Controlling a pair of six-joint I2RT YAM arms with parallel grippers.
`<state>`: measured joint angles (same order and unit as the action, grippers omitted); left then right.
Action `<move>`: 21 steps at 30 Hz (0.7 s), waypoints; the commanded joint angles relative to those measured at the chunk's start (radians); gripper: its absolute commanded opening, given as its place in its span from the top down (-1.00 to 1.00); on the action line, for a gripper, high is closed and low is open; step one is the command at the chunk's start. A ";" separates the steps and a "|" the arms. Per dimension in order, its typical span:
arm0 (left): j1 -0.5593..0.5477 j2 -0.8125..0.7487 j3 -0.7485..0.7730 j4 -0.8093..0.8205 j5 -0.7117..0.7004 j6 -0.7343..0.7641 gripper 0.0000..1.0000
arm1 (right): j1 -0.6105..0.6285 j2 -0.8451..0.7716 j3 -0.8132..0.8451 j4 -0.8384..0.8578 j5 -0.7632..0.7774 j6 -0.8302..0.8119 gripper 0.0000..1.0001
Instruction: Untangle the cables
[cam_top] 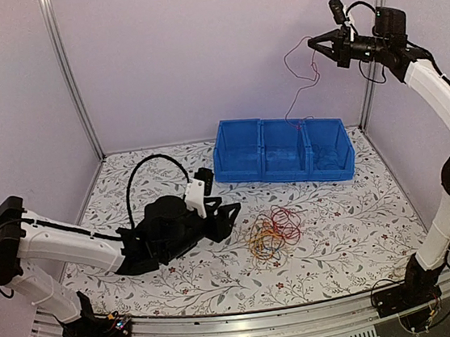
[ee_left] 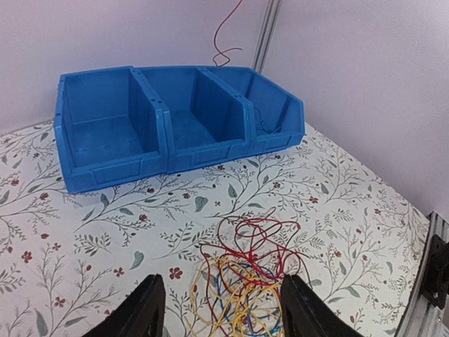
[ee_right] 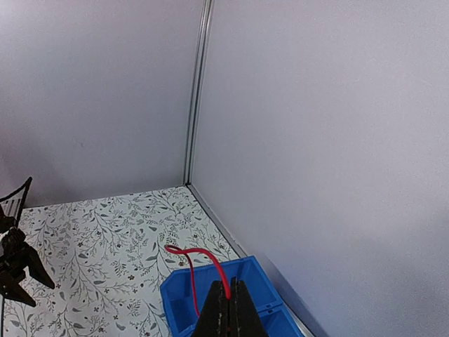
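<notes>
The cables [cam_top: 275, 233] lie as a tangled heap of red, yellow-orange and blue wires on the flowered table, also in the left wrist view [ee_left: 249, 281]. My left gripper [cam_top: 229, 217] is open, low, just left of the heap; its fingertips [ee_left: 149, 303] are in the air, not around the heap. My right gripper [cam_top: 314, 44] is raised high at the back right, shut on one red cable [cam_top: 306, 78] that hangs down toward the bin's middle compartment. In the right wrist view the red cable [ee_right: 188, 258] loops out from the closed jaws of that gripper [ee_right: 229, 291].
A blue three-compartment bin [cam_top: 281, 151] stands at the back of the table, also in the left wrist view [ee_left: 168, 116]. Enclosure walls and metal posts [cam_top: 68, 72] surround the table. A metal rail [cam_top: 227, 331] runs along the near edge.
</notes>
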<state>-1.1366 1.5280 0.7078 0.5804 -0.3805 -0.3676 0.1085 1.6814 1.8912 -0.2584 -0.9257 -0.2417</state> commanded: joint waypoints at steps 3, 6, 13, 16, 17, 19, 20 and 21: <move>-0.013 -0.090 -0.074 -0.050 -0.094 -0.048 -0.13 | 0.028 0.132 0.147 0.030 0.051 0.027 1.00; -0.012 -0.105 -0.092 -0.057 -0.100 -0.055 -0.13 | 0.044 0.202 0.186 0.031 0.074 0.012 1.00; -0.014 -0.111 -0.084 -0.083 -0.107 -0.054 -0.13 | 0.054 0.320 0.180 0.006 0.139 -0.033 1.00; -0.014 -0.107 -0.078 -0.091 -0.112 -0.049 -0.13 | 0.053 0.351 0.148 -0.007 0.160 -0.069 1.00; -0.014 -0.105 -0.075 -0.095 -0.115 -0.045 -0.13 | 0.053 0.357 0.134 -0.009 0.163 -0.082 1.00; -0.015 -0.102 -0.068 -0.105 -0.124 -0.046 -0.13 | 0.053 0.373 0.105 -0.009 0.175 -0.096 1.00; -0.014 -0.101 -0.067 -0.109 -0.129 -0.050 -0.13 | 0.054 0.378 0.090 -0.006 0.180 -0.096 1.00; -0.014 -0.101 -0.068 -0.110 -0.133 -0.057 -0.13 | 0.053 0.389 0.072 -0.006 0.181 -0.096 1.00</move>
<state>-1.1378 1.4353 0.6250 0.4923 -0.4843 -0.4160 0.1581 2.0377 2.0071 -0.2573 -0.7780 -0.3035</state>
